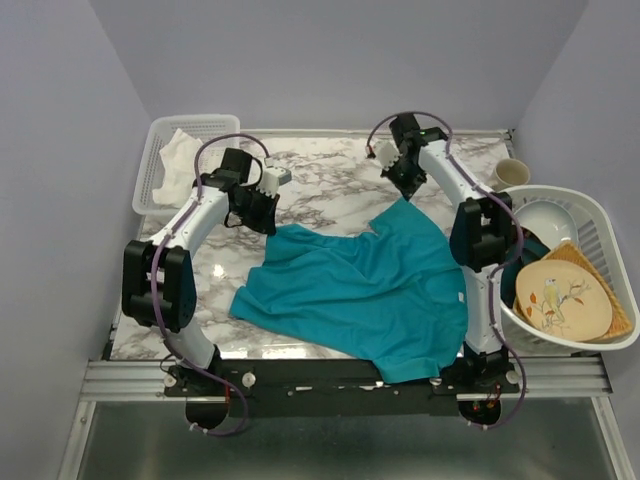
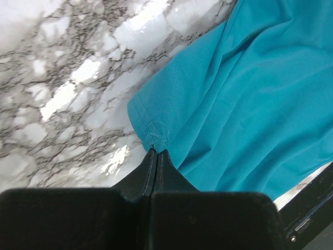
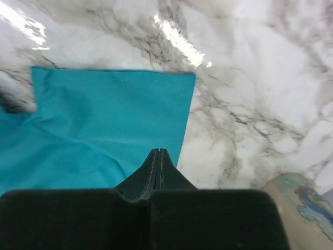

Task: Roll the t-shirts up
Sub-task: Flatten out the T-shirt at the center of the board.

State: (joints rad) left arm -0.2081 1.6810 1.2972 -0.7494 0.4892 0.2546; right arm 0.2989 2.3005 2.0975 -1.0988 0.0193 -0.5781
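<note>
My left claw (image 2: 157, 152) is pressed together on a corner of the t-shirt (image 2: 250, 94), and the cloth puckers right at the tips. My right claw (image 3: 158, 153) is together too, its tips over the t-shirt's straight edge. I cannot tell whether any cloth is caught there. The teal t-shirt lies spread and wrinkled on the marble counter (image 1: 330, 185) between both arms, its near part reaching over the front edge. A white basket (image 1: 600, 215) of dishes sits at the right.
</note>
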